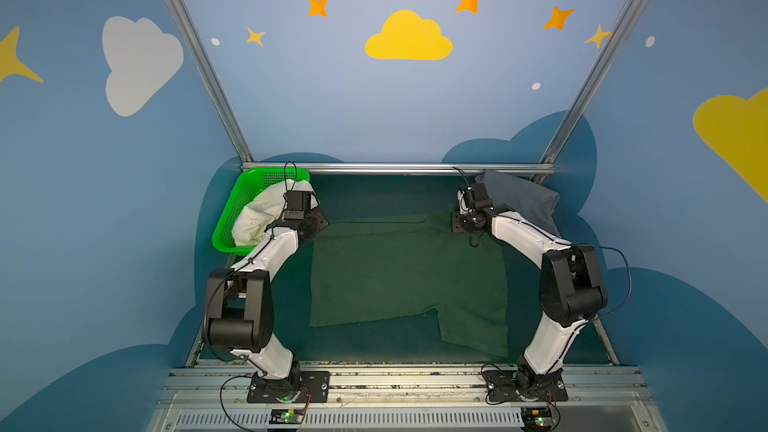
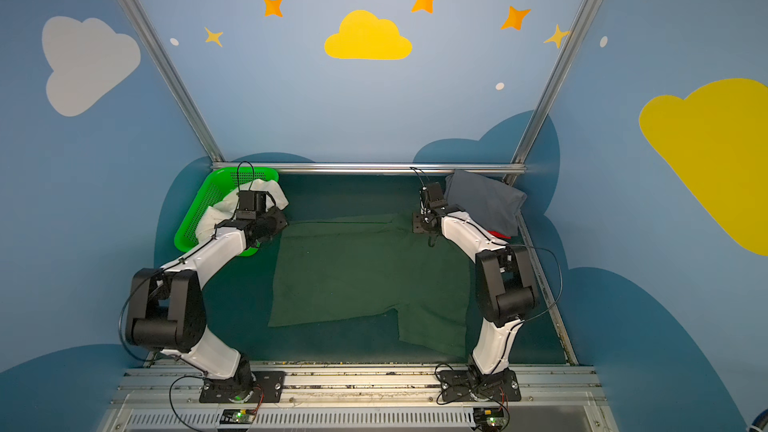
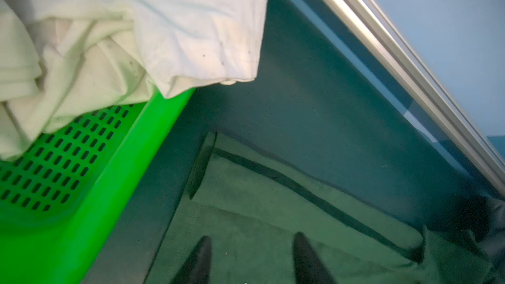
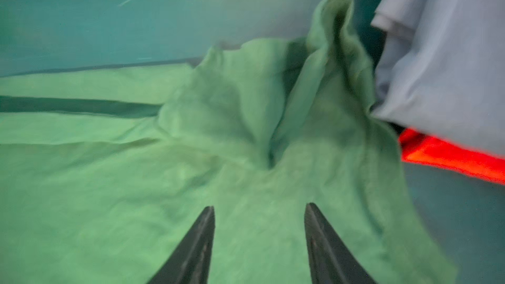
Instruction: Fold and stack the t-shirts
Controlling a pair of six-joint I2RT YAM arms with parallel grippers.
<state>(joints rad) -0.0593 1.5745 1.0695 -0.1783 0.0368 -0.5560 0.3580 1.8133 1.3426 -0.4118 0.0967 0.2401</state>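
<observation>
A large dark green t-shirt [image 1: 407, 276] [image 2: 365, 272] lies spread flat on the teal mat in both top views. My left gripper [image 3: 252, 239] hovers open over its far left corner [image 3: 273, 214], nothing between the fingers. My right gripper [image 4: 259, 209] is open over the far right corner, where the green cloth [image 4: 322, 83] is bunched into a ridge. A cream-white t-shirt [image 1: 257, 214] [image 3: 136, 36] is heaped in the green basket. A folded grey t-shirt [image 1: 523, 197] [image 4: 442, 64] lies at the back right on a red t-shirt [image 4: 448, 157] [image 2: 498, 234].
The bright green perforated basket [image 1: 232, 209] [image 3: 82, 187] stands at the back left, close beside the left arm. An aluminium rail [image 1: 399, 168] runs along the back of the mat [image 1: 374, 197], and blue walls close in both sides.
</observation>
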